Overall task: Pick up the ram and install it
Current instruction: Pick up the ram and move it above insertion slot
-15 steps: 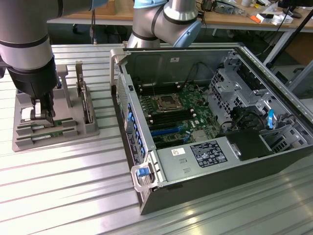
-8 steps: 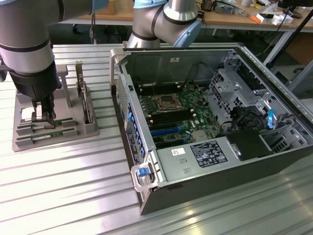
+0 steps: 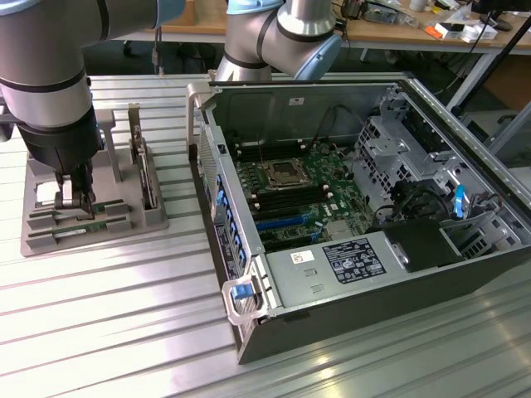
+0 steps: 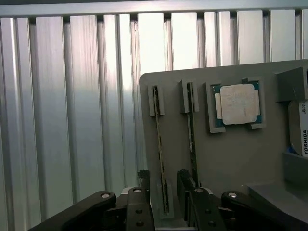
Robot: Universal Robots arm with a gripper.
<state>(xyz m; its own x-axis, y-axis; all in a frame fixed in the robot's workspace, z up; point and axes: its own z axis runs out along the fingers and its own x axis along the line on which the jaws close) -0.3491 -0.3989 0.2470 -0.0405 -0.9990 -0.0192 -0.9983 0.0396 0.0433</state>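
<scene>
Green narrow circuit-board ram stick (image 4: 160, 144) | stands edge-up in grey slotted plastic tray (image 4: 231, 159), faces exposed for pinching | black two-finger gripper (image 4: 164, 197) straddles it, jaws parted, not gripping

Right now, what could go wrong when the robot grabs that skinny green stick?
1. The gripper straddles the ram, which stands on its thin edge in the grey holder. An off-centre squeeze might tilt or jam it.
2. A second stick stands right beside one finger, so that finger might bump it.
</scene>
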